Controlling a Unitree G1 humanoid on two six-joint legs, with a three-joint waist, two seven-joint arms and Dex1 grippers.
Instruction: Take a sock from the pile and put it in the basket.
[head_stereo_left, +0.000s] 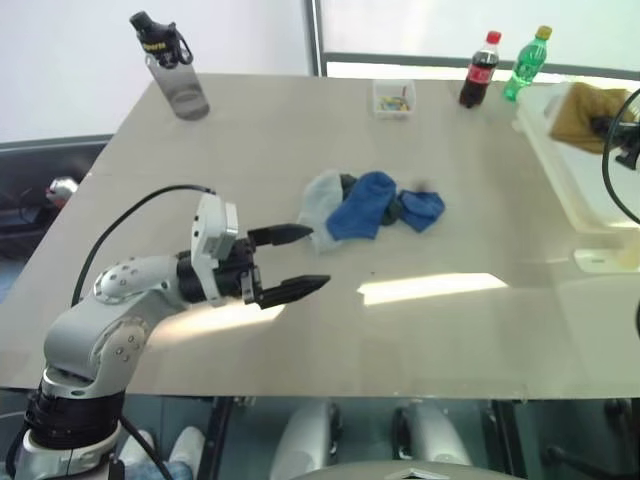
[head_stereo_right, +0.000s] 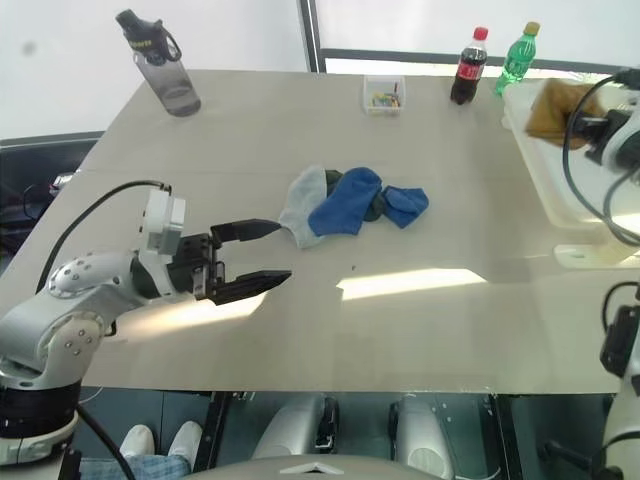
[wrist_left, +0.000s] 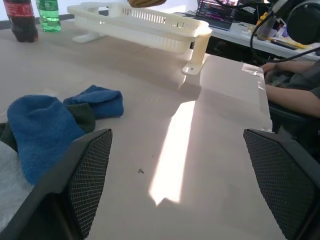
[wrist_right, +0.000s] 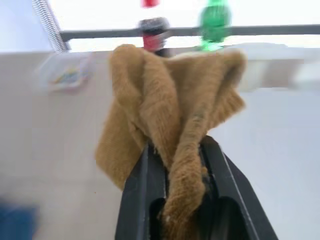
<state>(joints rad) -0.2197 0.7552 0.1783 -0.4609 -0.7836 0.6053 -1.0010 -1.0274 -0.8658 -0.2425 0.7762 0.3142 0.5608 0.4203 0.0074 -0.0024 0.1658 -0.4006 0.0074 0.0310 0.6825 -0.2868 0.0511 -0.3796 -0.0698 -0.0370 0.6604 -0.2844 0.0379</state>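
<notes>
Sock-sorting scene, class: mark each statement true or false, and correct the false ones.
1. The right claw is shut on a mustard sock. True.
2. The left claw grips a blue sock. False: it is open and empty, apart from the pile.
3. The mustard sock hangs above the basket. True.
4. The cola bottle lies on its side. False: it stands upright beside the green bottle.
5. The small clear box sits inside the basket. False: it sits on the table.
</notes>
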